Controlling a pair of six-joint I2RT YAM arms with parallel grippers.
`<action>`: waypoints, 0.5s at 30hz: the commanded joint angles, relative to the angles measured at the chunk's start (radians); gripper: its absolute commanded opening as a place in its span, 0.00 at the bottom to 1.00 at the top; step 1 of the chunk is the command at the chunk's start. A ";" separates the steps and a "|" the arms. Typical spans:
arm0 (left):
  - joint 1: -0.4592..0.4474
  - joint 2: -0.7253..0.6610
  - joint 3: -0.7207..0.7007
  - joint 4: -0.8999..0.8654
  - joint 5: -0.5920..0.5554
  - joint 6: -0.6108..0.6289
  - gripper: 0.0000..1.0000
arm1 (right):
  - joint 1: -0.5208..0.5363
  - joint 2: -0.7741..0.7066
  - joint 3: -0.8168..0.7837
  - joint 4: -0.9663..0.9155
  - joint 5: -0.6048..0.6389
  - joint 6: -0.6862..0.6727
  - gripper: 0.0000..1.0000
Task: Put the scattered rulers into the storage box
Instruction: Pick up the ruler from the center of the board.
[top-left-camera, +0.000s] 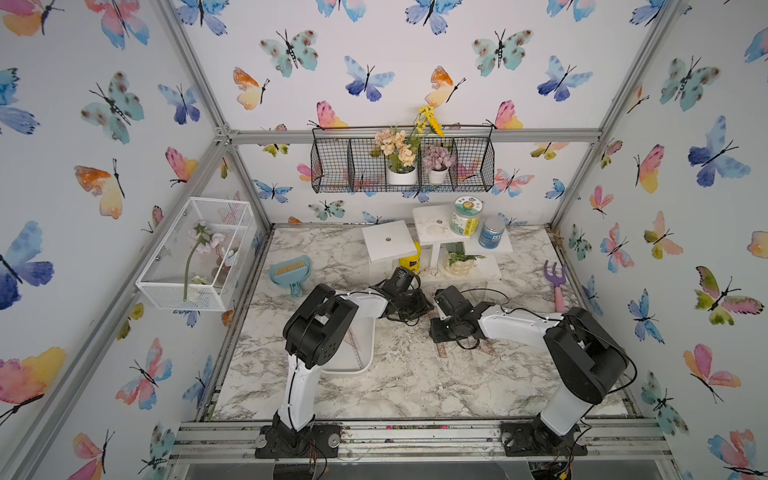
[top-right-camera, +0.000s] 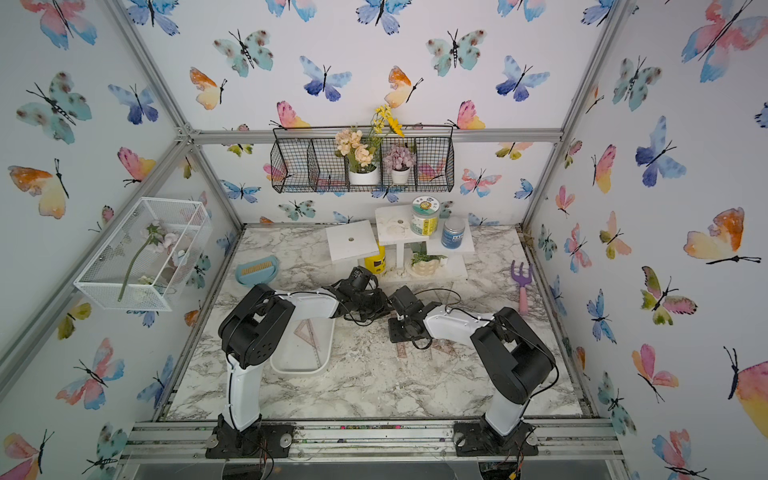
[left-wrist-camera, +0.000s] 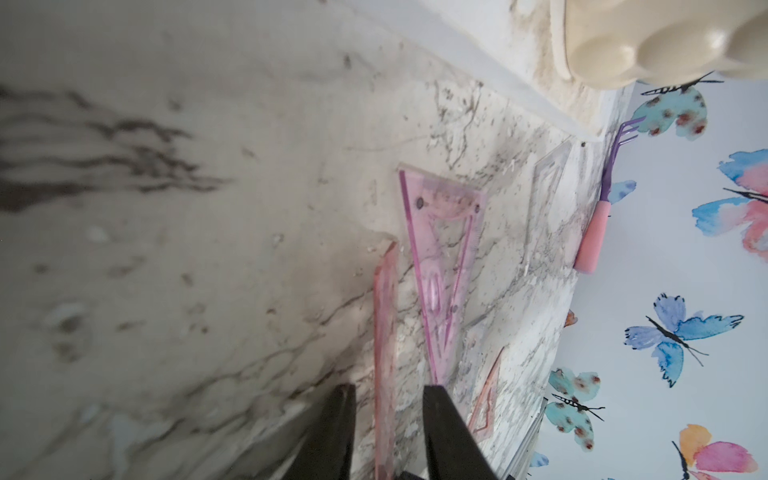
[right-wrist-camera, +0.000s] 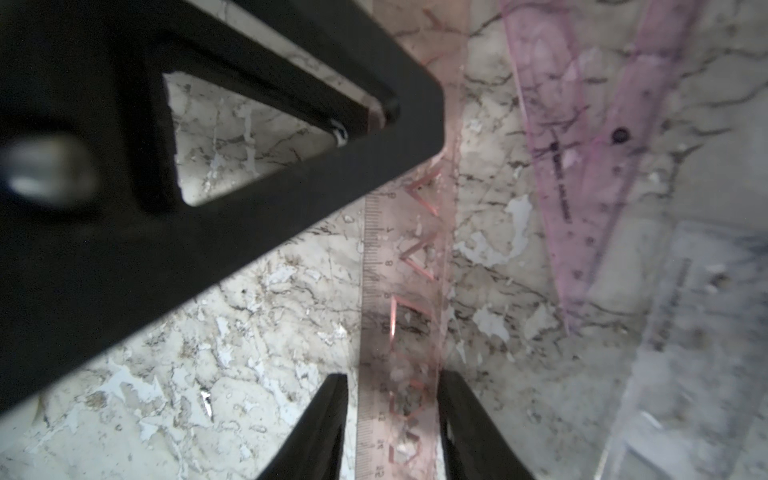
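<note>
On the bench, the straight ruler lies between part-open left gripper jaws; right gripper flanks it, grip unconfirmed. The storage box holds a set square; other set squares remain outside.

Both arms lean forward and inward, wrists tipped down; left gripper and right gripper jaws partly apart.
</note>
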 joint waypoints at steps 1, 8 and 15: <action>-0.015 0.038 -0.007 -0.005 0.026 -0.013 0.27 | 0.001 0.048 -0.063 -0.097 -0.052 0.015 0.41; -0.019 0.010 -0.047 0.036 0.065 -0.037 0.06 | 0.001 -0.013 -0.046 -0.123 -0.028 0.014 0.42; -0.019 -0.054 -0.088 0.032 0.084 -0.026 0.00 | 0.001 -0.206 0.040 -0.255 0.069 0.012 0.59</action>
